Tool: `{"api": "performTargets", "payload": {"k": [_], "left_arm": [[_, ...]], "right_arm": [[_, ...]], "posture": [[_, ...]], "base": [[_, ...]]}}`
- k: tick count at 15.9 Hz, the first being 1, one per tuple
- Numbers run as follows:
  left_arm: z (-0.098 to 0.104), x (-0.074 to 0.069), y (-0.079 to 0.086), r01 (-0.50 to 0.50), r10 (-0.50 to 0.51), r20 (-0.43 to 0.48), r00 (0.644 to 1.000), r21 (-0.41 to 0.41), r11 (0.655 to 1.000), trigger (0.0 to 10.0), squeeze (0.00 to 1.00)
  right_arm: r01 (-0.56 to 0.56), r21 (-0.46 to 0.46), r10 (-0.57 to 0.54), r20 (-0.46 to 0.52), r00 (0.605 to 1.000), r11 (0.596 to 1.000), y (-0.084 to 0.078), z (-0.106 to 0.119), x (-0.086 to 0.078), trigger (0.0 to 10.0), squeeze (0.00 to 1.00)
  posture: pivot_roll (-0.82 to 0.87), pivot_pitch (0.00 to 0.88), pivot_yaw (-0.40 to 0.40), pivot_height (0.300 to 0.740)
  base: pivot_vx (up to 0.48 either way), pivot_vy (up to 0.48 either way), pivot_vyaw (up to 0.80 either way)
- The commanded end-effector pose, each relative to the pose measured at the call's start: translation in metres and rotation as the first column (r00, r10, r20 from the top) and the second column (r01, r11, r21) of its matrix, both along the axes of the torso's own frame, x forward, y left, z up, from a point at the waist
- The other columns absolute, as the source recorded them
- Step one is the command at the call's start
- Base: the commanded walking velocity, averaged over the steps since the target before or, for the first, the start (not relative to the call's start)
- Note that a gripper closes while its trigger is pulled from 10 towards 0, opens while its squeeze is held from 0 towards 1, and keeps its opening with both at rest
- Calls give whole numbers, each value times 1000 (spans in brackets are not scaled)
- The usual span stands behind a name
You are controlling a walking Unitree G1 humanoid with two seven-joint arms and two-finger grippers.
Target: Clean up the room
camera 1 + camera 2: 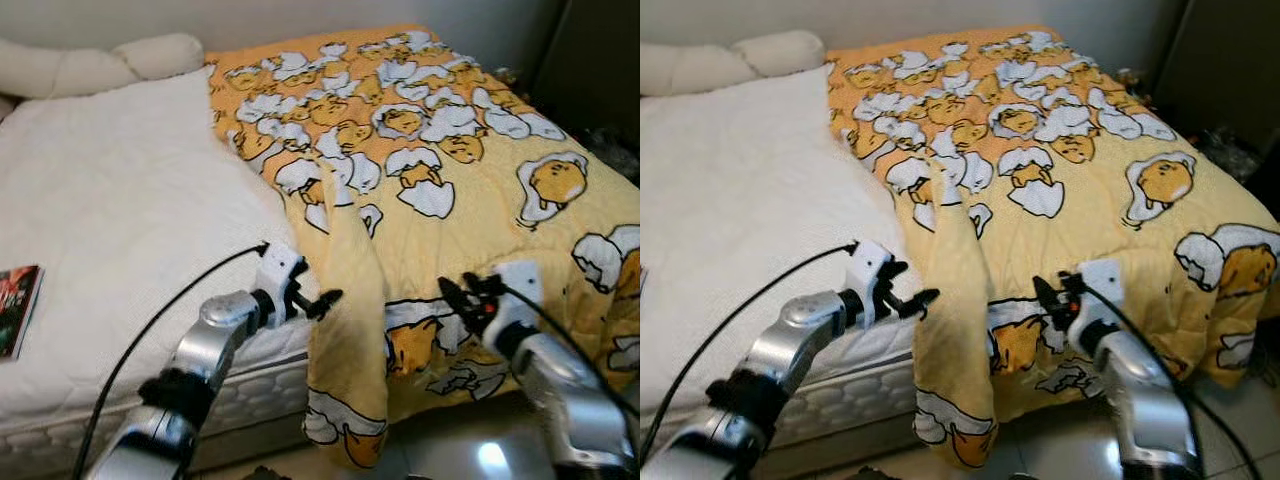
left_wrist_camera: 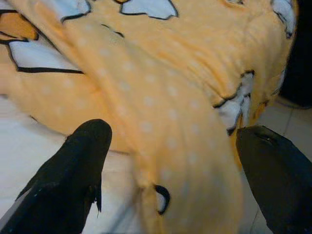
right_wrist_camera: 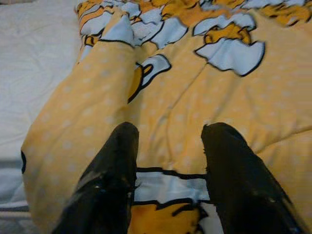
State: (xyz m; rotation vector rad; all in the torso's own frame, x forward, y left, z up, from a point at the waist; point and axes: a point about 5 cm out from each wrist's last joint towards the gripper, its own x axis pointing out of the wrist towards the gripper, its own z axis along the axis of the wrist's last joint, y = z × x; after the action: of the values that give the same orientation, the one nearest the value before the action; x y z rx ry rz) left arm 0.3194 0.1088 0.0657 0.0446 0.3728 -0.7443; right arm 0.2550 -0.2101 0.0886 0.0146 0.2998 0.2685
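A yellow blanket [image 1: 430, 180] printed with white-and-yellow cartoon eggs covers the right half of the bed, and a long fold of it [image 1: 350, 330] hangs over the front edge toward the floor. My left gripper [image 1: 322, 299] is open at the mattress edge, right beside that hanging fold, which lies between the spread fingers [image 2: 78, 165] in the left wrist view. My right gripper [image 1: 458, 296] is open too, its fingertips [image 3: 122, 161] just over the blanket near the bed's front edge.
The bare white mattress [image 1: 110, 230] takes up the left half, with white pillows [image 1: 90, 65] at its head and a dark red book [image 1: 18, 305] at its left edge. Dark furniture [image 1: 600, 70] stands at the back right. Glossy floor [image 1: 470, 450] lies below.
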Motion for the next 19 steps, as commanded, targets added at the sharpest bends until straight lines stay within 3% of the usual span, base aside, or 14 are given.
{"api": "performTargets", "payload": {"k": [1, 6, 7, 8, 9, 13, 14, 15, 16, 19], "left_arm": [[0, 5, 7, -40, 40, -1, 999, -1, 999, 10000, 1000], [-13, 13, 6, -139, 131, -98, 986, -78, 987, 10000, 1000], [-15, 14, 6, -158, 149, -113, 982, -81, 984, 10000, 369], [-18, 14, 8, -176, 167, -121, 978, -66, 982, 10000, 0], [-21, 13, 9, -184, 177, -122, 977, -49, 982, 10000, 0], [-30, 8, 6, -164, 161, -155, 975, -6, 986, 10000, 0], [-32, 7, 7, -169, 168, -157, 973, 10, 986, 7294, 0], [-33, 7, 7, -177, 178, -158, 971, 22, 984, 5608, 0], [-34, 7, 10, -195, 198, -160, 967, 32, 980, 0, 0], [-30, 9, 9, -193, 191, -154, 969, 1, 981, 0, 0]], "right_arm": [[-32, 2, 32, 7, 999, 999, 6, 5, -1, 10000, 1000], [-104, 11, 104, -9, 994, 994, 14, 24, -22, 10000, 1000], [-113, 9, 113, -13, 994, 994, 14, 27, -27, 10000, 1000], [-122, 14, 122, -16, 992, 992, 15, 31, -32, 10000, 537], [-140, 21, 140, -22, 990, 990, 17, 33, -37, 10000, 0], [-206, 8, 206, -61, 977, 978, 22, 36, -54, 10000, 0], [-212, 4, 212, -66, 975, 977, 22, 37, -55, 10000, 0], [-217, 0, 217, -71, 974, 976, 22, 38, -57, 10000, 0], [-225, -3, 224, -75, 972, 974, 22, 40, -59, 10000, 0], [-225, -12, 223, -81, 971, 974, 19, 42, -59, 10000, 0]], "posture": [[-178, 0, 138, 740], [-257, 106, 150, 740], [-270, 123, 149, 740], [-281, 137, 148, 740], [-292, 151, 145, 740], [-314, 186, 142, 740], [-318, 192, 142, 740], [-319, 193, 142, 740], [-320, 198, 144, 740], [-315, 198, 148, 740]], "base": [[0, 0, 0], [0, 0, 0], [0, 0, 0], [0, 0, 0], [0, 0, 0], [0, 0, 0], [0, 0, 0], [0, 0, 0], [0, 0, 0], [0, 0, 0]]}}
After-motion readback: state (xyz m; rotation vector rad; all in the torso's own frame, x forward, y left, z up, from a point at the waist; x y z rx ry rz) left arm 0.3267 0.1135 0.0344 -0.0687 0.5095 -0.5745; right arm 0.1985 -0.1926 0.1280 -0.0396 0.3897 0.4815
